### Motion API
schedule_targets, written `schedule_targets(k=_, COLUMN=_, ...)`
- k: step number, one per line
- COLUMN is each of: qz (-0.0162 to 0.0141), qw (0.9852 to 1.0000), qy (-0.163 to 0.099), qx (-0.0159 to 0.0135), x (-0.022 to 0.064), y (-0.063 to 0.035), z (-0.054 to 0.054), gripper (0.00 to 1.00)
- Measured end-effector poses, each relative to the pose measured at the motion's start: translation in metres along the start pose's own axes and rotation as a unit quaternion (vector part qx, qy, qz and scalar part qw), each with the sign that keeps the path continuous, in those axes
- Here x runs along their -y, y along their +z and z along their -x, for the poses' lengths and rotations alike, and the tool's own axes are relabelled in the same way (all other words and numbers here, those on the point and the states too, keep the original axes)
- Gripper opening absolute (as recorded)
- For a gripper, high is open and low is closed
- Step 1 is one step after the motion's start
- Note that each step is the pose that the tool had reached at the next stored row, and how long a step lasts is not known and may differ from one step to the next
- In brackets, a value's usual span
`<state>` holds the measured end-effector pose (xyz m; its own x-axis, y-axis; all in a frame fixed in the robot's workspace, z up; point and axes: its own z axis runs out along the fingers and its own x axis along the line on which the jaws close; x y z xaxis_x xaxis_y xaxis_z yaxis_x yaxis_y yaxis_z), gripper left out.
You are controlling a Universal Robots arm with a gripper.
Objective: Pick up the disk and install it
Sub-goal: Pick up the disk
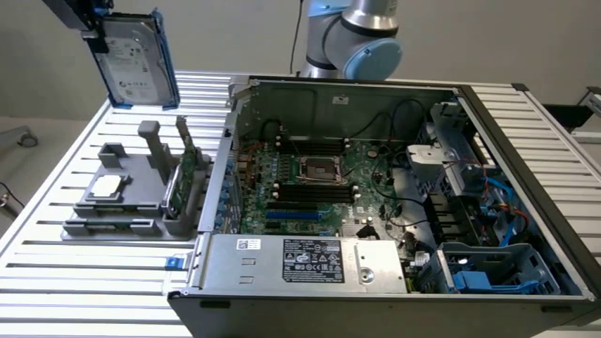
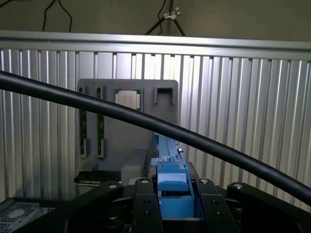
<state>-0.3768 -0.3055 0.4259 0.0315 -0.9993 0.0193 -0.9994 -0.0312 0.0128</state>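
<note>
Hanging in the air above the slatted table (image 1: 84,282), the disk (image 1: 139,60) is held at its upper end by the gripper (image 1: 86,21), at the exterior view's upper left. Its long axis runs close to vertical, with a slight tilt. The labelled face is turned toward the exterior camera, and the blue carrier frame runs along both long edges.

In the wrist view, the frame's narrow blue edge (image 2: 171,160) sits between the two fingers of the gripper (image 2: 172,194), with the jaws clenched on it from either side. The disk extends straight out from the jaws, so its long axis lies in line with the tool.

Directly below the disk stands the grey fixture (image 1: 131,211). It carries the processor chip (image 1: 106,185) and the green circuit card (image 1: 188,169), and the disk touches none of them.

The open computer case (image 1: 338,102) lies toward the exterior view's right. Its blue drive cage (image 1: 497,267) is at the lower right corner, well apart from the disk, with the whole motherboard between them.

Judged status: pickup complete, installation not yet done.
</note>
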Motion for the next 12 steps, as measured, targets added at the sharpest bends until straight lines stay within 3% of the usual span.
schedule_targets(k=12, qz=0.0046, qw=1.0, qy=0.0, qx=0.0003, x=0.0539, y=-0.0553, z=-0.007, gripper=0.33)
